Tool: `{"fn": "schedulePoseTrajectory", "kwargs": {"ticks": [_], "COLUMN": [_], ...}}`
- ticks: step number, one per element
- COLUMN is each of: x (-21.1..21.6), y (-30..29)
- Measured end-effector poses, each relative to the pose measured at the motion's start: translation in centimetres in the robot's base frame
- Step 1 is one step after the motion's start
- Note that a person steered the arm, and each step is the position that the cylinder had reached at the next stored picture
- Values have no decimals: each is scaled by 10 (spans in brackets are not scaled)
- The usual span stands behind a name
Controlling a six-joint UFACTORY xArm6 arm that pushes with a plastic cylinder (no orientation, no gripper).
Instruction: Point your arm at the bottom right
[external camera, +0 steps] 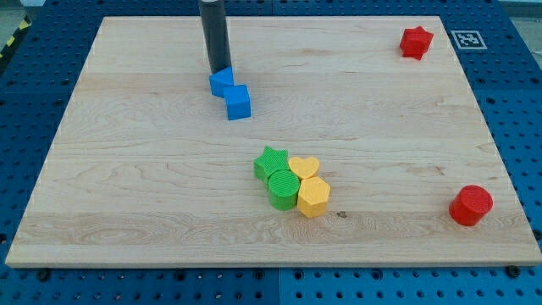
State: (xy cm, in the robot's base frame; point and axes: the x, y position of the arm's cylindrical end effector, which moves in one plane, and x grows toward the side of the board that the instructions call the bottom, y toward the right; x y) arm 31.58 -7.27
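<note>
The wooden surface fills the view, and the red cylinder near its bottom-right corner serves as landmark. Far to the cylinder's upper left, my tip touches a small blue block, with a blue cube just beside it. There is no pincer, only the rod. The task seems barely begun: the next move calls for a long diagonal sweep towards the cylinder's corner, passing above the green-yellow cluster.
</note>
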Motion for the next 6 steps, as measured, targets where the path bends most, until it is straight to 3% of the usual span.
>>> {"fn": "schedulePoseTrajectory", "kwargs": {"ticks": [1,3,4,5,6], "x": [-19,105,196,290,299], "y": [89,310,358,359,320]}}
